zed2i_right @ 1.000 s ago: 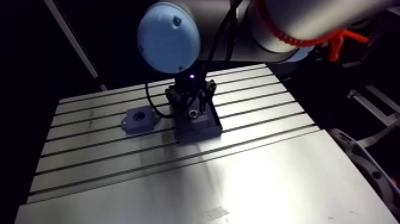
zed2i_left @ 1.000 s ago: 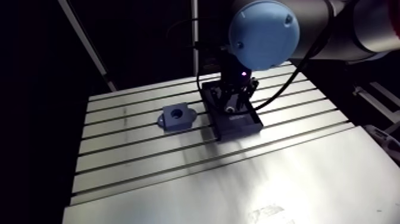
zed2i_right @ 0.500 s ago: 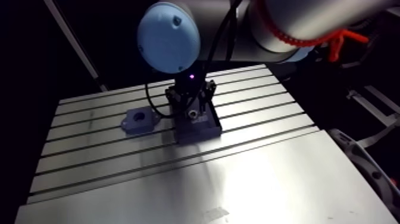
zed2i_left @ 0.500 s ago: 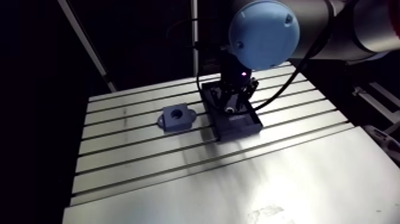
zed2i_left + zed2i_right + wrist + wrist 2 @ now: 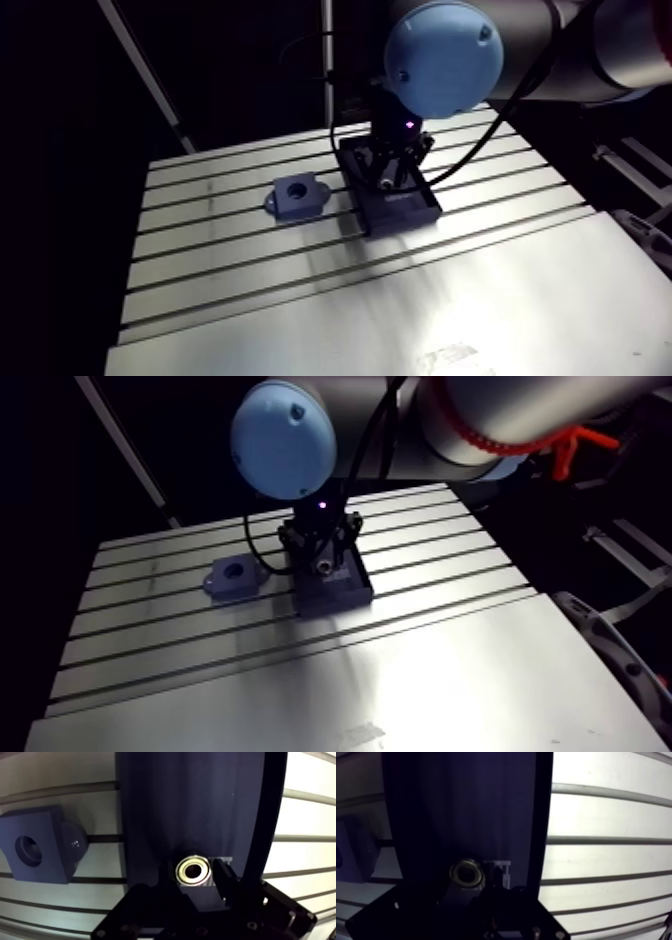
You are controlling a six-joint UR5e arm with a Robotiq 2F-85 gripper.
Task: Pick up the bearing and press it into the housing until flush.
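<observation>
One bearing, a pale metal ring, lies in one dark tray near the table's far edge. The single hand is down in the tray, closely bracketing the bearing; whether it already grips cannot be told. One blue-grey housing sits on the table beside the tray, apart from it, its round bore empty. Judging by this, the pick-up is barely begun: lifting, carrying across and pressing flush all remain.

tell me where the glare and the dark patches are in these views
Arm view: bright glare on the near table. Wrist view: the dark tray is almost featureless, the bearing catches the light, and the slots look bowed.
</observation>
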